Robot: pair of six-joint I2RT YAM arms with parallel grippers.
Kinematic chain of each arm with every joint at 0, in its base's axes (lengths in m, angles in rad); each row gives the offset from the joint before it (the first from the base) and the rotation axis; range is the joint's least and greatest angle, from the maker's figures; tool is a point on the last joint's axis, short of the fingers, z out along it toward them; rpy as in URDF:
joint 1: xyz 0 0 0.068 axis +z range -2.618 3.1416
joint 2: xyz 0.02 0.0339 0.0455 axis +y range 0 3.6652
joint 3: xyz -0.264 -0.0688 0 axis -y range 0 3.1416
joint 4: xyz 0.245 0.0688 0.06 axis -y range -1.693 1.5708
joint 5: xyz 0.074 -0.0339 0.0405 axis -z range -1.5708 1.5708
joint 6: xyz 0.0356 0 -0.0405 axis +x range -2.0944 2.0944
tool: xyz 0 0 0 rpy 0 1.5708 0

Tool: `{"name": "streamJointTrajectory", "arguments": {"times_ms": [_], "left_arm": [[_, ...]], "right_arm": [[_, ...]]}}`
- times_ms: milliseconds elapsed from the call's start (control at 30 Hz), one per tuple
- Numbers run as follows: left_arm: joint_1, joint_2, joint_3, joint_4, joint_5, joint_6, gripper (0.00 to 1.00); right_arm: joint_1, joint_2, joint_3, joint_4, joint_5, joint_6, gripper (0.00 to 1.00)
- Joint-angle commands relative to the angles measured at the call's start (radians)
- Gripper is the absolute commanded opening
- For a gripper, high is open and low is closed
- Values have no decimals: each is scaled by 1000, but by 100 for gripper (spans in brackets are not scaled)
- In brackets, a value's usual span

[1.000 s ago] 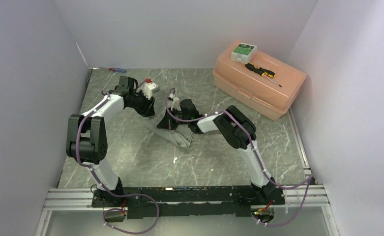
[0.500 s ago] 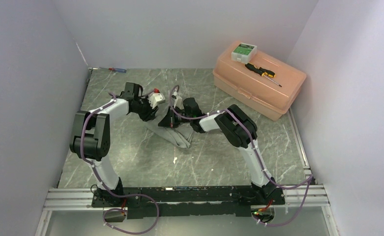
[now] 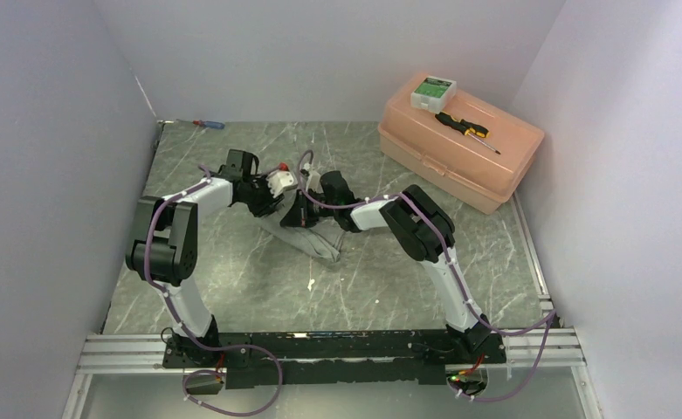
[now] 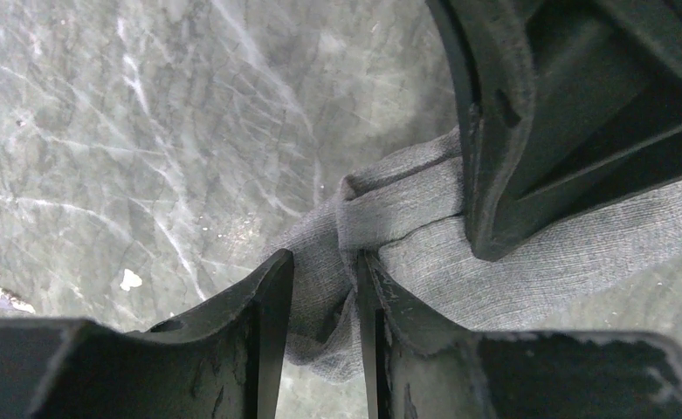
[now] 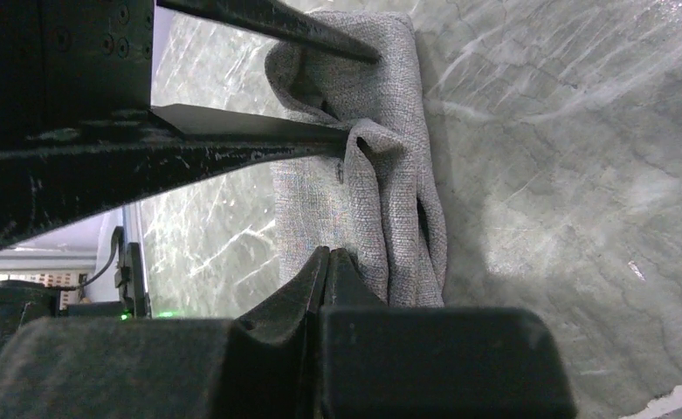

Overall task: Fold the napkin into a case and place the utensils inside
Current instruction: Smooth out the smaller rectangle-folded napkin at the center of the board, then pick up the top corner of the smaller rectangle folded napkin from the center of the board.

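The grey napkin [image 3: 318, 242] lies bunched in long folds mid-table. My left gripper [image 3: 282, 202] is at its far left end. In the left wrist view its jaws [image 4: 320, 262] are partly open, closing on a raised fold of the napkin [image 4: 407, 209]. My right gripper [image 3: 296, 217] is right beside it, its jaws [image 5: 328, 251] fully shut with the tips resting on the napkin [image 5: 389, 192]. I see no cloth between them. One right finger [image 4: 529, 131] shows in the left wrist view. The two spoons are not in view.
A peach plastic box [image 3: 494, 170] stands at the back right, with a black-and-yellow screwdriver [image 3: 466, 129] and a small white-green box [image 3: 433, 90] on its lid. A red-and-blue screwdriver [image 3: 208, 125] lies by the back wall. A white fleck [image 3: 311, 284] lies nearer than the napkin.
My left gripper has moved down to the napkin's far end and is closing on a fold. The right gripper has stayed on the napkin.
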Motion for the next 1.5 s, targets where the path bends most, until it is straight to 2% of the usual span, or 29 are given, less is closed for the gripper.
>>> {"name": "streamJointTrajectory", "arguments": {"times_ms": [0,67,167,200,333,500,700,1100,1333,1467], "left_arm": [[-24,13,-24,8,-11,39,37],[-24,17,-26,42,-32,8,27],[-21,14,-2,43,-43,-43,5],[-18,11,11,43,-45,-73,3],[-4,5,111,-15,-39,-228,3],[11,-2,165,-83,31,-321,3],[19,-14,143,-130,73,-309,3],[16,-31,94,-148,150,-280,3],[16,-43,92,-161,138,-268,3],[19,-47,106,-135,115,-325,3]], "right_arm": [[2,13,25,-47,30,-34,0],[-2,15,20,-44,29,-18,0],[-17,24,-4,4,19,34,0],[-21,28,-8,9,17,45,0],[-21,40,16,-29,16,32,0],[-19,48,14,-73,17,21,0],[-21,58,32,-109,25,11,0],[-22,121,216,-214,52,18,0],[-20,169,332,-317,90,3,0],[-3,193,357,-390,129,-15,0]]}}
